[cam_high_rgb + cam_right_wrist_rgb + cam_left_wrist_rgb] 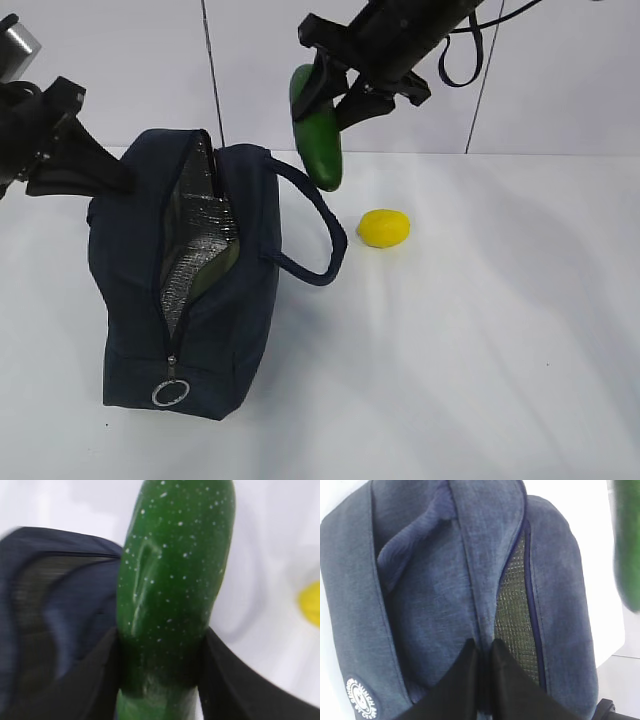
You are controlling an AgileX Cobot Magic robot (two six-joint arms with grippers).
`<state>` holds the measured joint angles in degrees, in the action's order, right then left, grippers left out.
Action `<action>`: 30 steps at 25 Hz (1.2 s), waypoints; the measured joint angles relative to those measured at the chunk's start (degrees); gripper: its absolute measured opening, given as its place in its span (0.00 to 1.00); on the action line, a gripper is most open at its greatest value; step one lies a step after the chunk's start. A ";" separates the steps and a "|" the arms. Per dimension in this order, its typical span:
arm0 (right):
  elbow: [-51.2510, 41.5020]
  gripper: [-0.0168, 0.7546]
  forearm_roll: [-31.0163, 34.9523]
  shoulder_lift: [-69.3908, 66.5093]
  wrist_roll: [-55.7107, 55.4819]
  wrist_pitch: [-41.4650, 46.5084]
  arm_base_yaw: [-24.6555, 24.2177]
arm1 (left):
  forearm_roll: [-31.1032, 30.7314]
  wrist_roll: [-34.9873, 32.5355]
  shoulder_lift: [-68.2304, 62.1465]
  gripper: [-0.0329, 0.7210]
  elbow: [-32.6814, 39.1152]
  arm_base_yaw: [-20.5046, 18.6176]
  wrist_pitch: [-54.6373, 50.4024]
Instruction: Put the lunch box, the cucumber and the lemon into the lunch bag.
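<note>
White table (pixel 500 350). Right gripper (pixel 340 95) clamps cucumber (pixel 318 140) aloft beside bag (pixel 185 290); left gripper (pixel 484 652) pinches bag's edge. Lemon (pixel 384 228) waits. Next, likely: lower cucumber into opening.

Items counted across the three views:

- One lunch bag (pixel 135 290), dark navy, is seen.
- Two loop handles are counted on it: one (pixel 322 225) on the lemon side, one (pixel 412 545) lying flat on the fabric.
- One metal ring pull (pixel 170 393) is seen.
- One cucumber (pixel 318 135) is counted.
- One lemon (pixel 384 228) is counted.
- Two grippers are seen: left gripper (pixel 100 170), right gripper (pixel 340 95).
</note>
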<state>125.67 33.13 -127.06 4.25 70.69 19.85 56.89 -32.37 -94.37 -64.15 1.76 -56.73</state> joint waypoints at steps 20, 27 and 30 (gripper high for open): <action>0.00 0.46 17.06 -0.01 10.30 0.04 6.95 | -0.06 0.00 0.00 0.06 0.00 0.00 0.10; 0.00 0.46 12.10 -0.01 5.98 0.13 7.47 | -0.06 0.00 0.00 0.06 0.00 0.00 0.71; -1.76 0.46 12.53 0.26 5.47 0.13 7.47 | -0.06 0.00 0.00 0.06 0.00 0.00 0.99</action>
<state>123.91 45.66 -126.80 9.72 70.82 27.32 56.83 -32.37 -94.37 -64.15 1.76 -55.74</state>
